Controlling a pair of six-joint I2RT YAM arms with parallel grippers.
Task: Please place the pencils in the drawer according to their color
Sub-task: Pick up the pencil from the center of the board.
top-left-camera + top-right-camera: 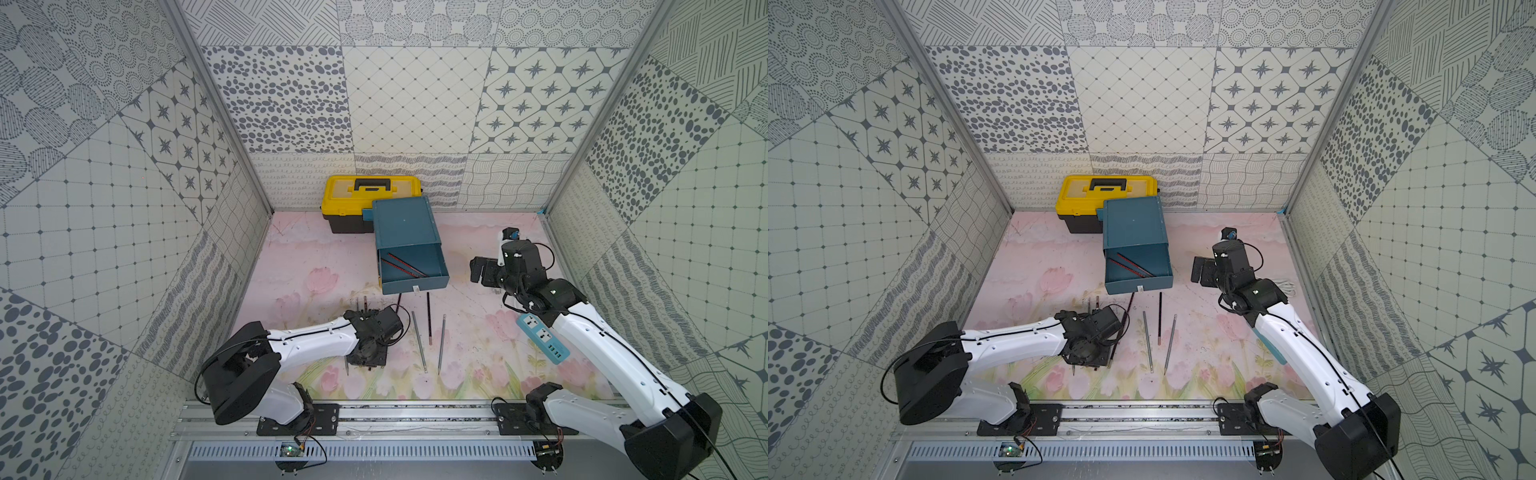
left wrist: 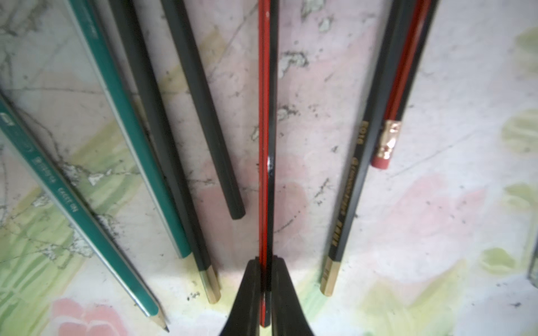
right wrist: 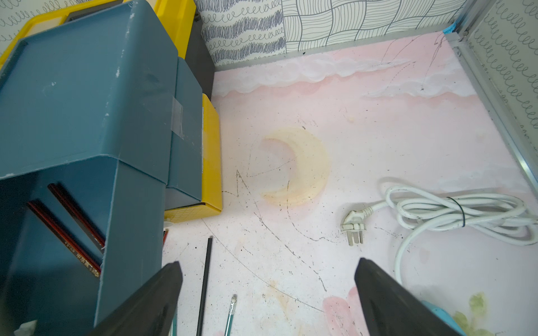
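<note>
Jaws of the left gripper are clamping together on a red-and-black striped pencil over the floral mat; whether it's lifting clear, I cannot tell. Either side of it, loose pencils are lying on the mat: two green pencils, black pencils, and a striped one with an eraser. The right gripper is hanging with jaws wide apart, holding nothing, just beside the teal cabinet. Its top drawer is standing pulled out, with two striped pencils lying slantwise inside. In front of it, three more pencils are lying on the mat.
</note>
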